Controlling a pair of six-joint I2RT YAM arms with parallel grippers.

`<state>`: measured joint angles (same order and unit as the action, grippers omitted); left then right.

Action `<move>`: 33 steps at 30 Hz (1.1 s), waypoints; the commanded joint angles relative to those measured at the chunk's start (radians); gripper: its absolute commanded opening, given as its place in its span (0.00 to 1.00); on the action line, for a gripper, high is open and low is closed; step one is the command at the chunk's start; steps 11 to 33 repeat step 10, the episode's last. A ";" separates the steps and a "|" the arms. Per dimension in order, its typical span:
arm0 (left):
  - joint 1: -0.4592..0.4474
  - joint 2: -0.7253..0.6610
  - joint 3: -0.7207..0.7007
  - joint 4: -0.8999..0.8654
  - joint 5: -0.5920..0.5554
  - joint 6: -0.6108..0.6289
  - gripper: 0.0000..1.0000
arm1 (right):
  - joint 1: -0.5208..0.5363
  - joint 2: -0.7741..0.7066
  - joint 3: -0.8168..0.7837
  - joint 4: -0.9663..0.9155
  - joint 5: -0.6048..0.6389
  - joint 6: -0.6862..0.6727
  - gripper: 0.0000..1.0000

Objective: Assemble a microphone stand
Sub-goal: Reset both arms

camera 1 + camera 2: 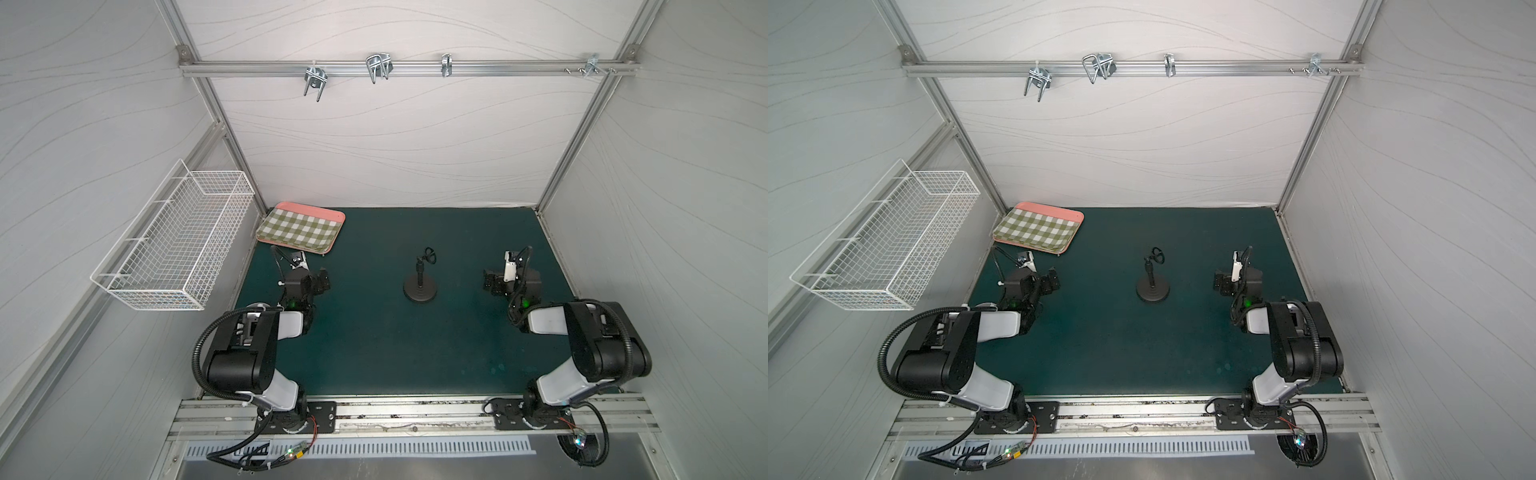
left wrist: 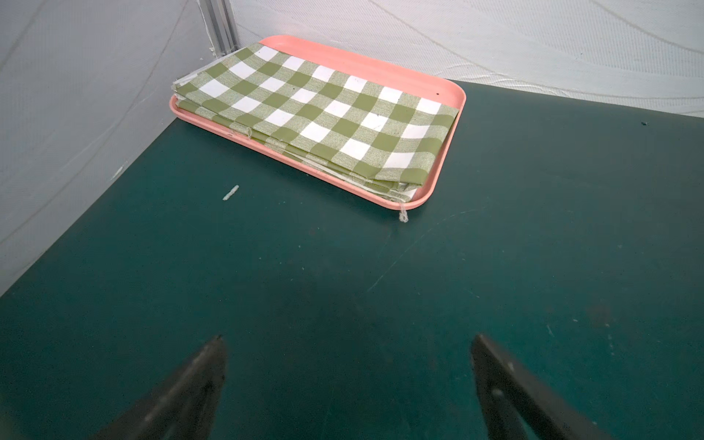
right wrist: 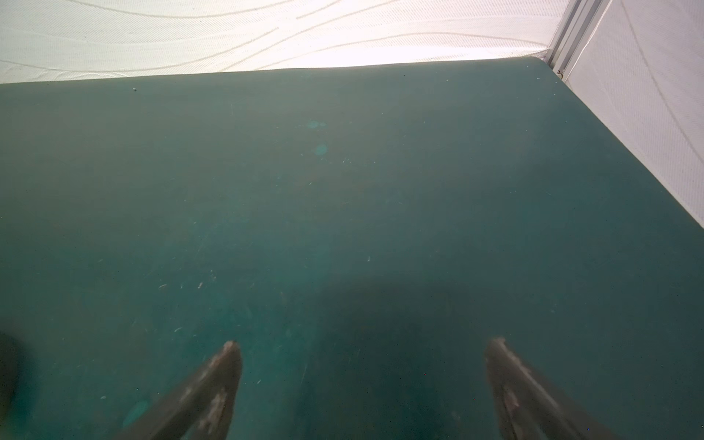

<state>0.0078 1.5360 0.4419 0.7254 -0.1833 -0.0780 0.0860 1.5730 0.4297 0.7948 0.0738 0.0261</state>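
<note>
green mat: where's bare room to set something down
Bare: the wide stretch between microphone stand and front rail; the far right corner beyond the right hand. Crowded: the far left corner, filled by the pink tray and checked cloth.

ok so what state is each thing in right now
microphone stand, assembled: rod upright in the base, standing free
left gripper, jaws open, holding nothing
right gripper, jaws open, holding nothing
pink tray, flat on the table
checked cloth, folded, lying on it
</note>
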 commanded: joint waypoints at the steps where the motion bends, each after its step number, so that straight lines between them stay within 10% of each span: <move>1: 0.007 0.003 -0.002 0.058 0.009 0.024 1.00 | 0.008 0.002 0.007 0.023 0.010 -0.023 0.99; 33: 0.008 0.023 0.023 0.033 0.016 0.023 1.00 | 0.007 0.004 0.009 0.021 0.010 -0.024 0.99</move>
